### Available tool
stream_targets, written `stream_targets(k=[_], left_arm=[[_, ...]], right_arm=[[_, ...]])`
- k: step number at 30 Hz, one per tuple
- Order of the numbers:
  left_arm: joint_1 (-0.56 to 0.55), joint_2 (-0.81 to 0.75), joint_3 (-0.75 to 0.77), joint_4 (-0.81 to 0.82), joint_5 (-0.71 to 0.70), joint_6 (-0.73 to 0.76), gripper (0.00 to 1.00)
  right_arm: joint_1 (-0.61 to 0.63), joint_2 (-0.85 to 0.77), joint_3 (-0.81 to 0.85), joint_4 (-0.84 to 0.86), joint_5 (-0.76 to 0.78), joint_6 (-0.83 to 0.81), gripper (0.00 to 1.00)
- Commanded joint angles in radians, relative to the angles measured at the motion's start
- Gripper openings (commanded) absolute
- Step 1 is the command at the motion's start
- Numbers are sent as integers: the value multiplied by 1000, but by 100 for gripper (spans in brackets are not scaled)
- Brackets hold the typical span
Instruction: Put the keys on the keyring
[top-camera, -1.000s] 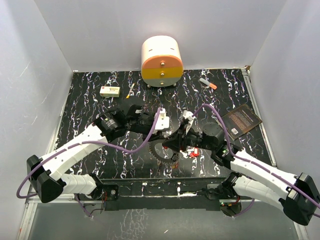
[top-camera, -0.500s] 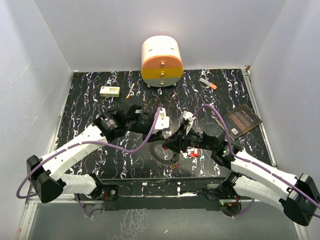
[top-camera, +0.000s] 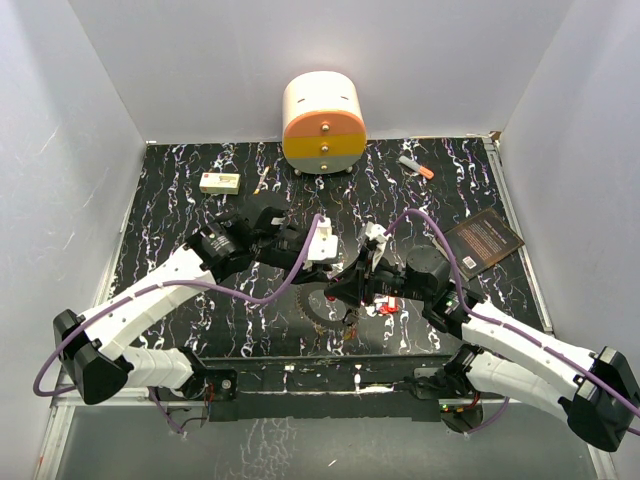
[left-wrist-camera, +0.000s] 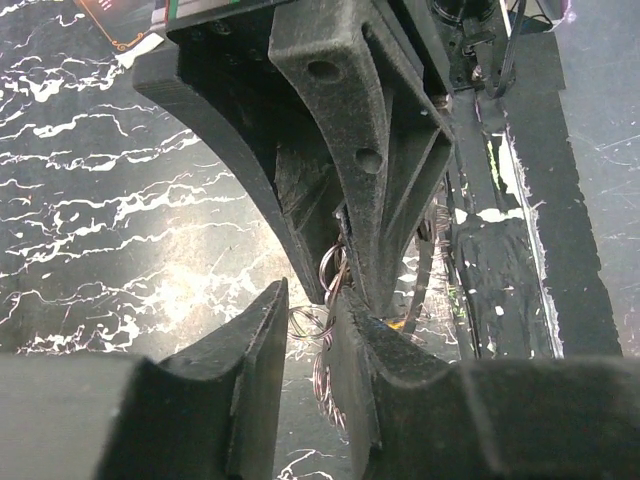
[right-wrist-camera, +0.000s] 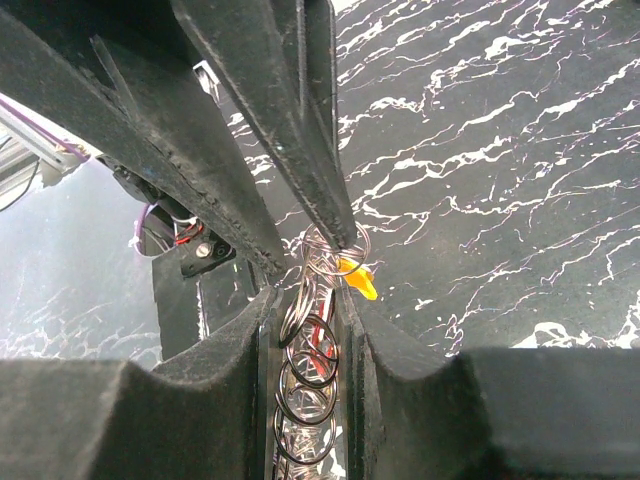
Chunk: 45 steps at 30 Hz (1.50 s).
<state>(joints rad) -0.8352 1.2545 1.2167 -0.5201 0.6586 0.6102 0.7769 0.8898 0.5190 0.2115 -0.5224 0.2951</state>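
The keyring (top-camera: 307, 301), a jagged grey ring, is held well above the table at the centre front. My right gripper (top-camera: 345, 290) is shut on it. In the right wrist view it stands edge-on between my fingers (right-wrist-camera: 305, 300), with a chain of small wire rings (right-wrist-camera: 310, 370). A yellow key head (right-wrist-camera: 358, 277) hangs at the top of the chain. My left gripper (top-camera: 338, 268) meets it from the left. Its fingers (right-wrist-camera: 290, 130) are a little apart, with the top small ring at one tip. The left wrist view shows that gap (left-wrist-camera: 310, 300) and the thin rings (left-wrist-camera: 330, 270). Red-headed keys (top-camera: 385, 307) lie beside the right gripper.
A yellow-and-orange drawer unit (top-camera: 323, 125) stands at the back centre. A white box (top-camera: 219, 182) lies at the back left, an orange-tipped marker (top-camera: 416, 167) at the back right, and a dark booklet (top-camera: 483, 238) on the right. White walls enclose the table.
Both grippers and the keyring have barely moved. The right gripper's hold on the ring is unchanged.
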Motion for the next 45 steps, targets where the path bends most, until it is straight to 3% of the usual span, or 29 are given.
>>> stream_targets(k=[1,27,35,45], left_arm=[[1,-4,51,-36,48,5,24],[-5,40,46,-50,102,-35,16],[-5,32,25,-44,99,-32,0],[-5,23,59,-57,40,-17,0]], right_arm=[[3,-16,36,111,2,-1,8],[16,17,79,81,-1,-36,8],[16,3,76,78,5,-36,8],[16,-14,51,74,19,-38,8]])
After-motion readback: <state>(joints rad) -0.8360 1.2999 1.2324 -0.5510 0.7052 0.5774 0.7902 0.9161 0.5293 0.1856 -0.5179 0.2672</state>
